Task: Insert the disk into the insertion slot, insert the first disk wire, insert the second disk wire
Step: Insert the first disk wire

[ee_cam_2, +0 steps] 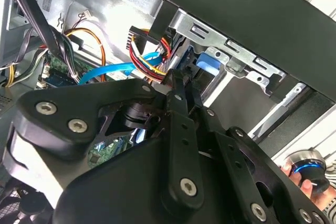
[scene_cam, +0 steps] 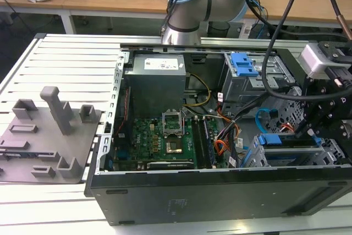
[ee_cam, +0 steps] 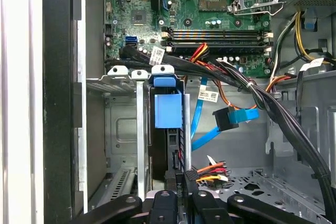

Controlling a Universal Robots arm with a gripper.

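Gripper (ee_cam: 184, 184): clenched, we think on the dark plug of the first disk wire (ee_cam: 207, 170); its own fingers (ee_cam_2: 176, 129) hide the contact.
Disk (ee_cam: 168, 109): seated in the insertion slot (ee_cam: 122, 129), at four o'clock of the case (scene_cam: 220, 191) in the exterior view.
Second disk wire (ee_cam: 239, 116): the first wrist view gives us its plug hanging free, beyond the disk.
Motherboard (ee_cam: 210, 3): farthest.

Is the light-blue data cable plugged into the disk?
Unplugged: the light-blue cable ends in a dark plug hanging free, apart from the disk.
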